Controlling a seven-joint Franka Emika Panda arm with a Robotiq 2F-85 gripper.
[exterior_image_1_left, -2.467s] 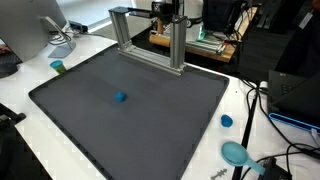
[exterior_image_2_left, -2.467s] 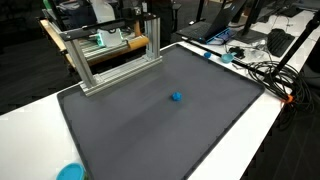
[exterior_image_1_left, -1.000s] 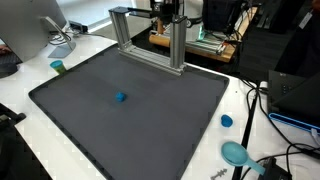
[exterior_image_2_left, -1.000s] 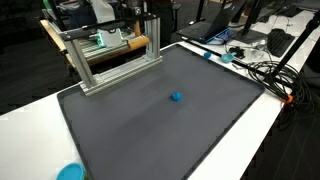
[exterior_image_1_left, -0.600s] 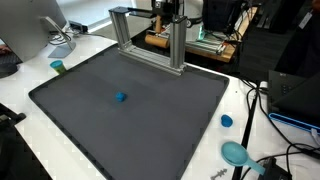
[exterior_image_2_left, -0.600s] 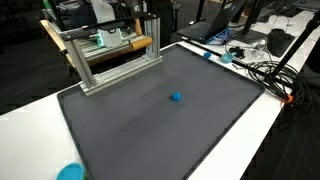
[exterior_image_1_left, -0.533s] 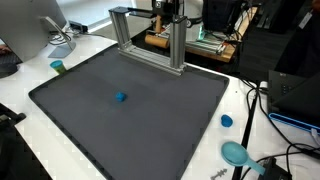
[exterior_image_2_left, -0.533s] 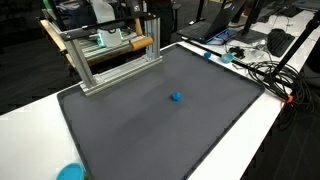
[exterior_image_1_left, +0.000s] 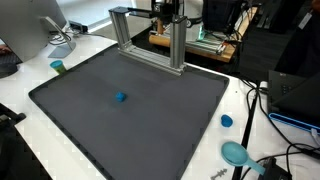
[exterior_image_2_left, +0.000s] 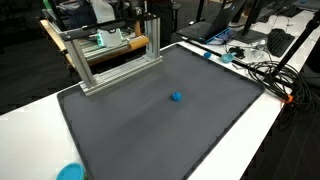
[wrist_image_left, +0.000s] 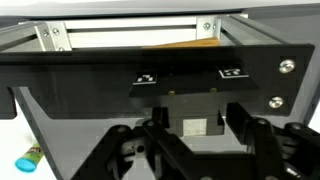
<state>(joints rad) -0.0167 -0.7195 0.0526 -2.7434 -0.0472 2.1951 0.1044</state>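
One end effector hangs at the far edge of the bench, just behind the top bar of the aluminium frame, near its right post. Its jaws are partly open; the wrist view shows its dark linkages, with the frame's bars close ahead. The frame stands at the far edge of the dark mat. A small blue block lies well apart, left of the mat's centre.
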